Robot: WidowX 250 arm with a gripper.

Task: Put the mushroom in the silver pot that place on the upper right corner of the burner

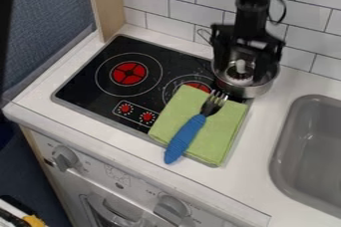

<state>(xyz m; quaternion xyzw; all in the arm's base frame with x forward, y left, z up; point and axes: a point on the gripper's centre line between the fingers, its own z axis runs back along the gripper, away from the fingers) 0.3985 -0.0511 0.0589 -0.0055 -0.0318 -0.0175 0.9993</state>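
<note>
Mushroom (240, 66) in the silver pot (248, 91), gripper (244, 70) wide around it

The pot sits at the stove's (85, 91) far right corner, the mushroom inside. The gripper hangs down into the pot, its 2 fingers spread wide on either side of the mushroom, seemingly gripping nothing. The placing step looks all but done; the next move calls for a straight lift, fingers apart, so that neither drags the mushroom nor catches the rim
</note>
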